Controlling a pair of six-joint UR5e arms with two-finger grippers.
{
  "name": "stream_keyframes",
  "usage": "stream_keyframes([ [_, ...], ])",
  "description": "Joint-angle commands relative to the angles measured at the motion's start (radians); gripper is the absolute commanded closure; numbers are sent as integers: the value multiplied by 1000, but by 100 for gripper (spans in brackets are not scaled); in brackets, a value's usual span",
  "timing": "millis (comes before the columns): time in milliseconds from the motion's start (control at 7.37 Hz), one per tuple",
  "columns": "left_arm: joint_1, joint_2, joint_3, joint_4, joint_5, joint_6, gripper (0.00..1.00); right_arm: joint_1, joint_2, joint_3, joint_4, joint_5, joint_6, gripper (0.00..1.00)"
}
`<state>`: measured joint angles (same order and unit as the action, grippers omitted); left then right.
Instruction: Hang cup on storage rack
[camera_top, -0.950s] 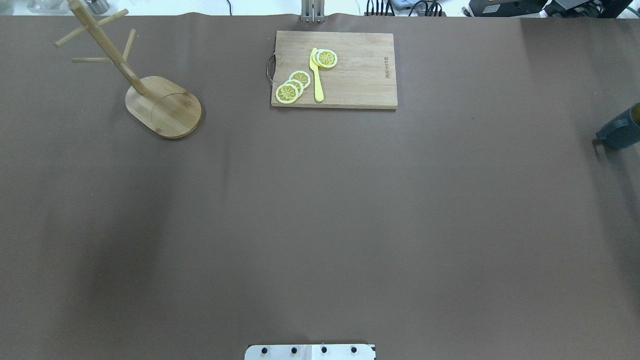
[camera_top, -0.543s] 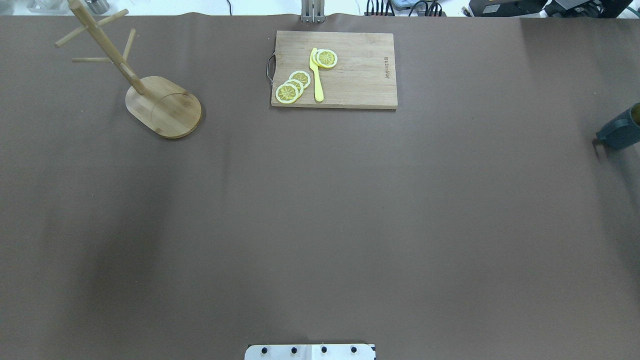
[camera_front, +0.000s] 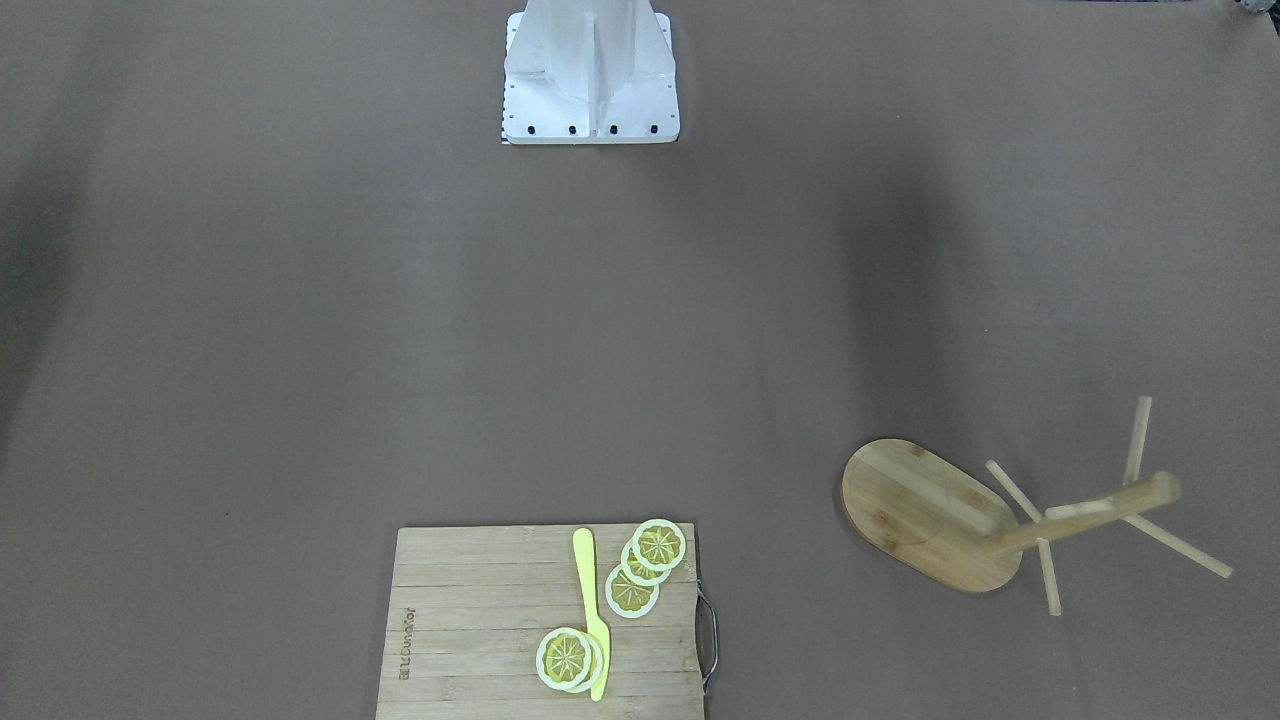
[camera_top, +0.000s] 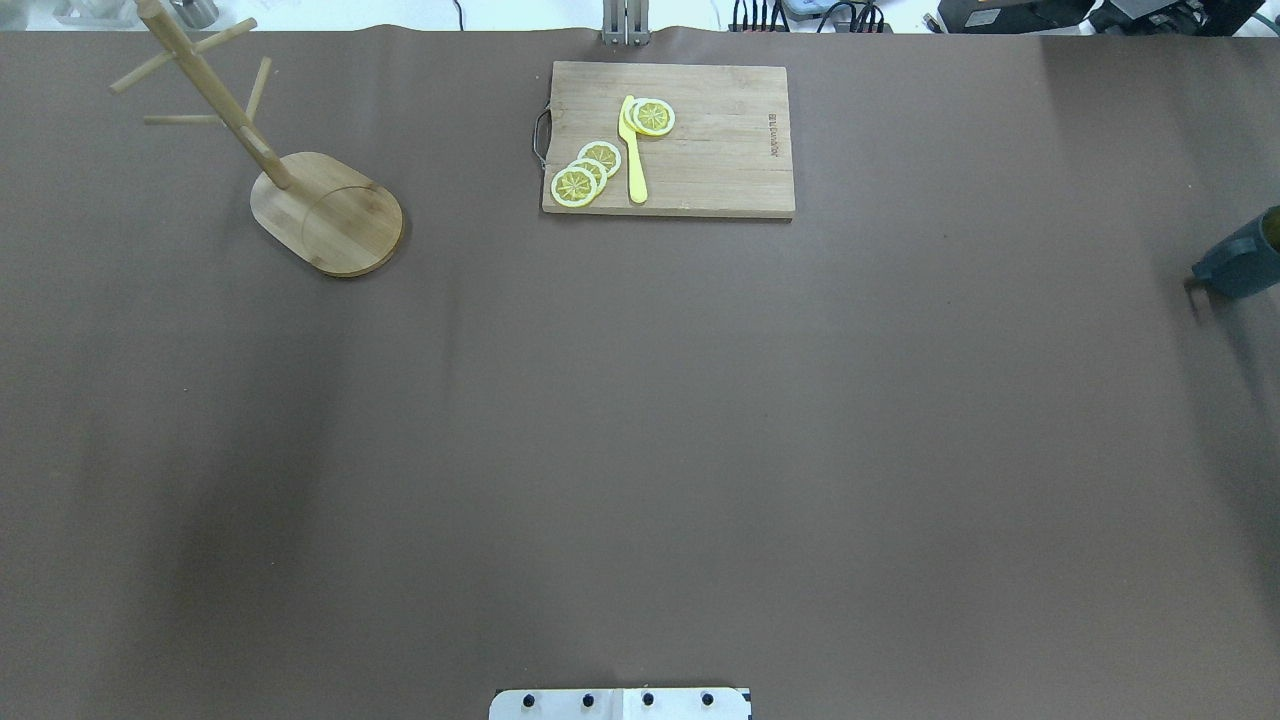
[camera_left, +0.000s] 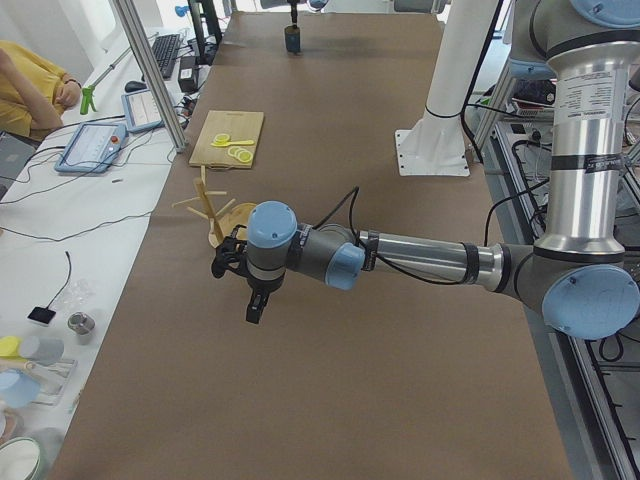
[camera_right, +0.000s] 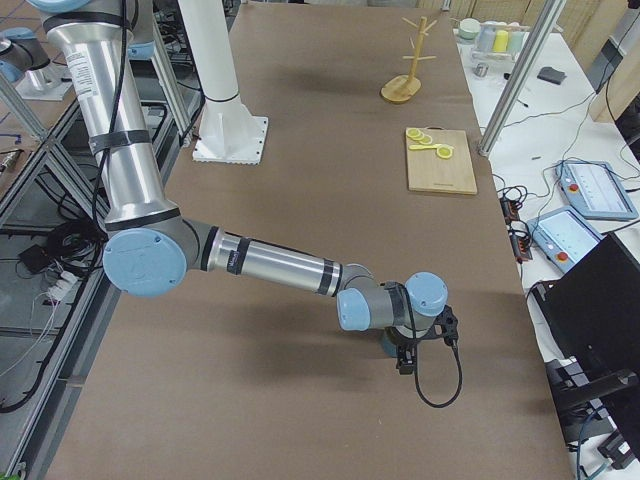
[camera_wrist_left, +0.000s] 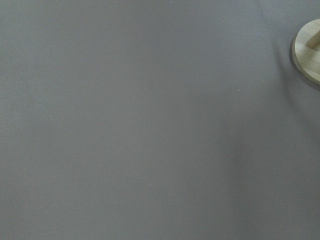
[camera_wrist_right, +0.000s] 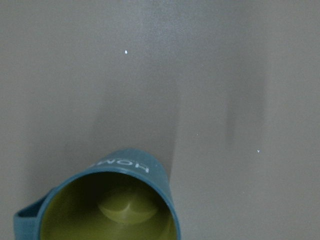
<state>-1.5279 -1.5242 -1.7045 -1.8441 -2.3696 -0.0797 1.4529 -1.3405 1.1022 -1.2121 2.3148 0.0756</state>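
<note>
The dark teal cup stands at the table's far right edge, half cut off in the overhead view. The right wrist view looks down into its yellow-olive inside, with its handle at the lower left. The right gripper hangs right over the cup, which it mostly hides in the exterior right view; I cannot tell if it is open or shut. The bamboo storage rack stands at the far left with bare pegs. The left gripper hovers above the table near the rack; I cannot tell its state.
A cutting board with lemon slices and a yellow knife lies at the table's far middle. The robot's white base stands at the near middle. The rack's base edge shows in the left wrist view.
</note>
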Motion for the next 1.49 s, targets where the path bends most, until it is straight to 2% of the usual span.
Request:
stream_keyframes([
  [0,0,9,-3,-9,0,0,2,-11,1,-7,0,-20,1,13],
  [271,0,9,-1,-9,1,0,2,-19,20,-48,2,-21,3,35],
  [407,0,9,-1,-9,0,0,2,-20,20,-50,0,-23,3,74],
  [543,0,10,-1,-9,0,0,2,-22,26,-50,-1,-21,3,100],
  [950,0,15,0,-11,0,1,2,-23,38,-13,2,3,43,100],
  [1221,0,15,2,-10,-11,0,2,-45,18,118,2,153,100,100],
  [1357,0,13,6,-11,-31,0,2,-89,-6,213,-1,173,122,100],
])
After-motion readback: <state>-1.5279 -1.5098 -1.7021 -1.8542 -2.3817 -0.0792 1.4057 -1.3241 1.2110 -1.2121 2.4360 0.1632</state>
